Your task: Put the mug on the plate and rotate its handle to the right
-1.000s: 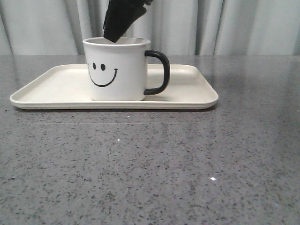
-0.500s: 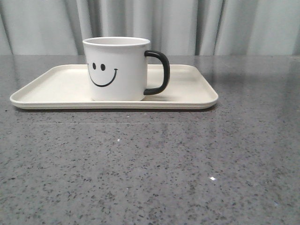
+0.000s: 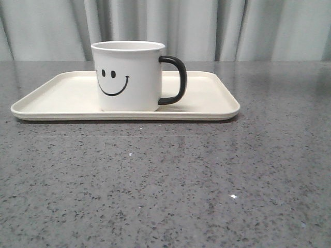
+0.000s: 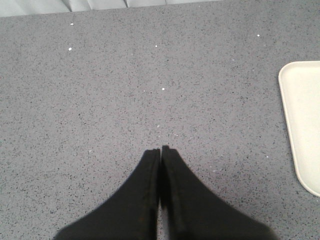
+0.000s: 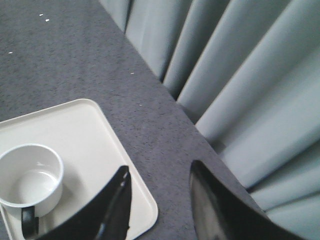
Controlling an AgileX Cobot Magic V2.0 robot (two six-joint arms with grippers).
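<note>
Your right hand point(image 5: 160, 200), now spread open, has lifted off the mug point(image 3: 129, 76), sitting mid-plate point(image 3: 217, 98), handle point(image 3: 175, 80) seemingly pointing right; task looks finished.

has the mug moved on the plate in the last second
No. In the front view the mug sits at the same spot on the plate, its handle pointing right as before; only the dark gripper above its rim has gone.

White mug point(image 3: 129, 77), black smiley, black handle point(image 3: 176, 80); cream plate point(image 3: 207, 101).
</note>
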